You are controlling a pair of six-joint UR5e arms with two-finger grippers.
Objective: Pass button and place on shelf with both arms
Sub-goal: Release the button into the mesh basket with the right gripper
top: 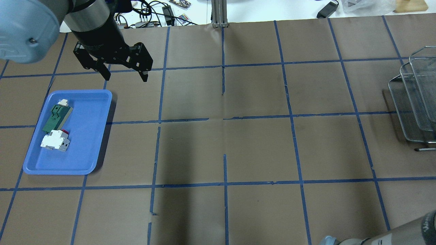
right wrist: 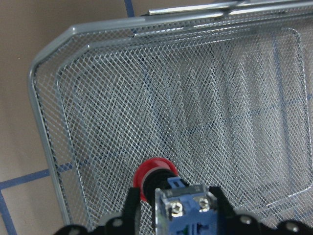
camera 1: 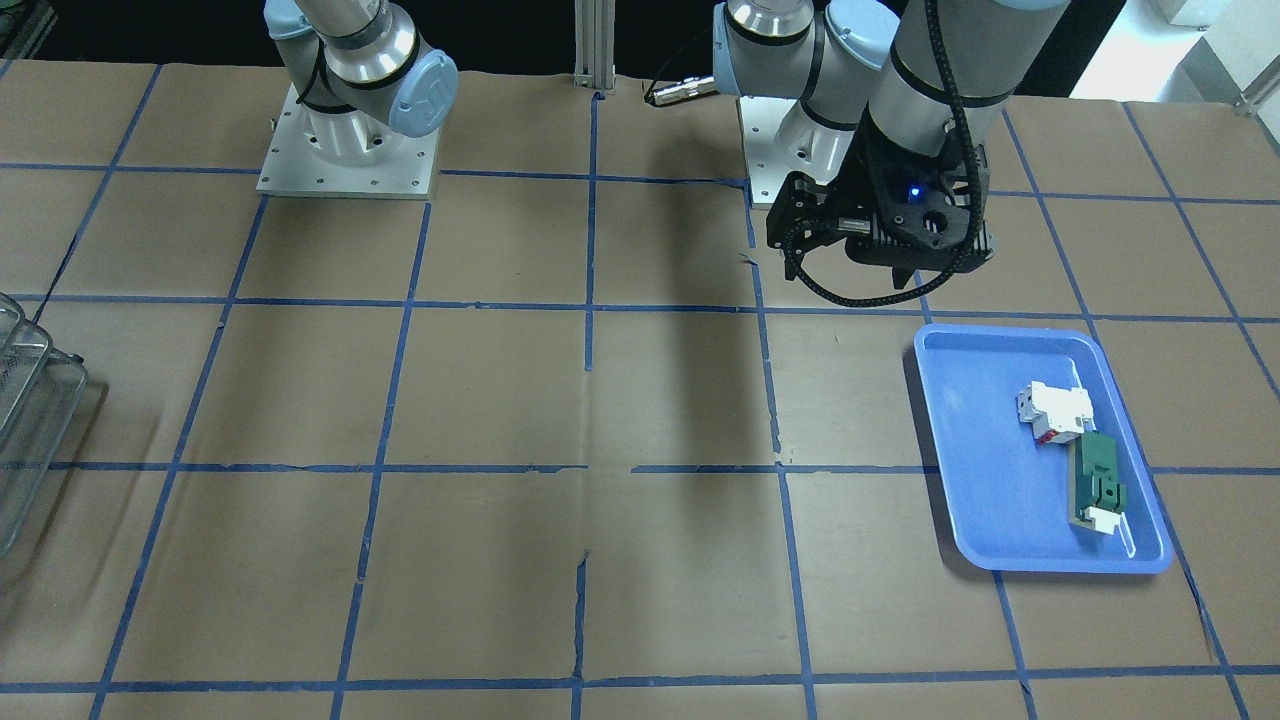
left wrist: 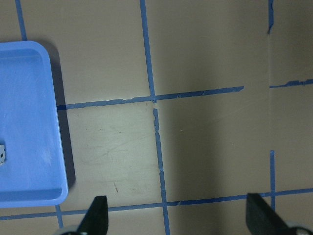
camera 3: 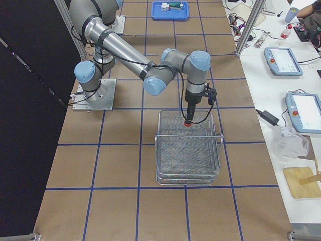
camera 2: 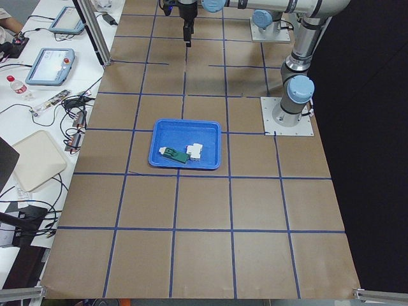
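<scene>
The button has a red cap and a blue rear block. My right gripper is opening around it, red cap pointing down, just above the upper basket of the wire shelf. In the exterior right view the gripper releases the button at the near-robot edge of the shelf. The shelf also shows at the table's edge in the overhead view. My left gripper is open and empty, above the bare table beside the blue tray; its fingertips show in the left wrist view.
The flat blue tray holds a green block and a white-and-red block. The tray also shows in the front-facing view. Brown paper with a blue tape grid covers the table. Tablets and cables lie past the far edge.
</scene>
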